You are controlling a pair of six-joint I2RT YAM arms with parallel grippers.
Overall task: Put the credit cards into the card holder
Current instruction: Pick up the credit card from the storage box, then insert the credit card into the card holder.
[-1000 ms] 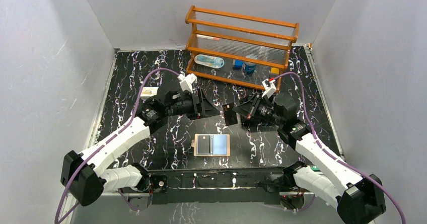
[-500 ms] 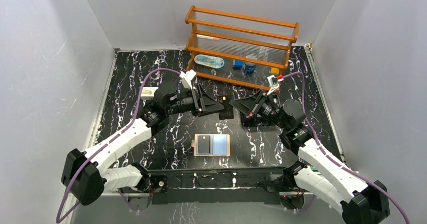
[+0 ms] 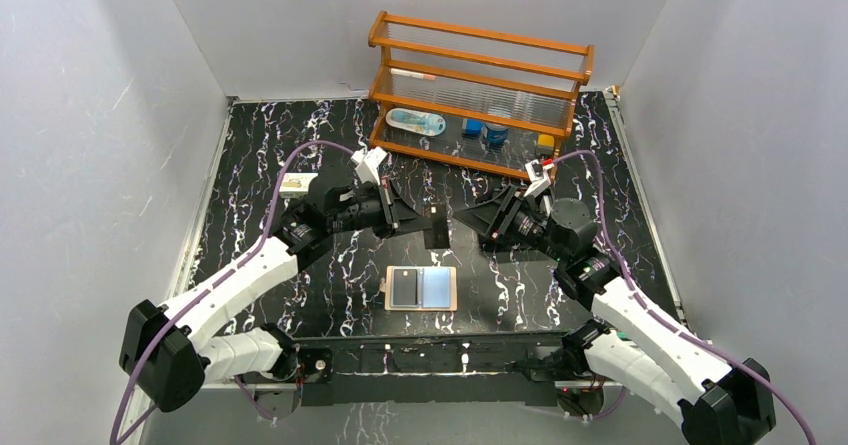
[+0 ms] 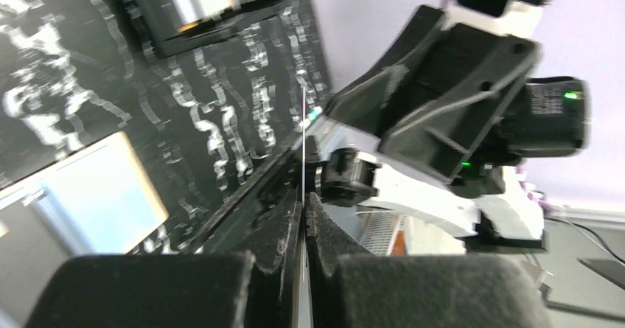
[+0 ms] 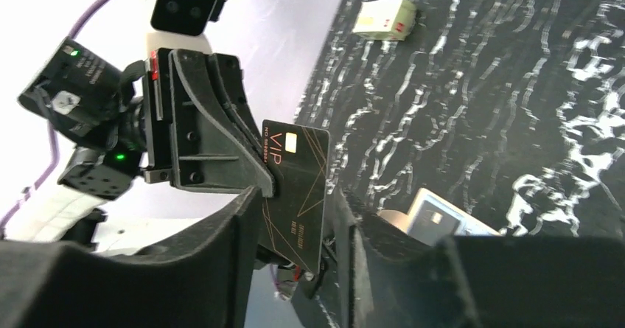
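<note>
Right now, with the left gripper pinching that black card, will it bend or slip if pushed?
Probably stiff: the black card stands flat and unbent out of the left gripper. Likely light, since edge-on it shows as a thin line. Its smooth face, pinched near one edge, might pivot or slip under a push.

Black gold-lined card [image 5: 298, 188], black white-veined table [image 3: 260, 145], orange-brown rack [image 3: 379, 31]

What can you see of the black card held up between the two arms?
The black card looks like thin, flat plastic, with gold VIP lettering, a pale chip patch, fine gold lines and small blurred print. It stands on edge in the air above the table, beyond the tan card holder. The left pincer is shut on one edge; the right pincer stands open just clear of the other.
</note>
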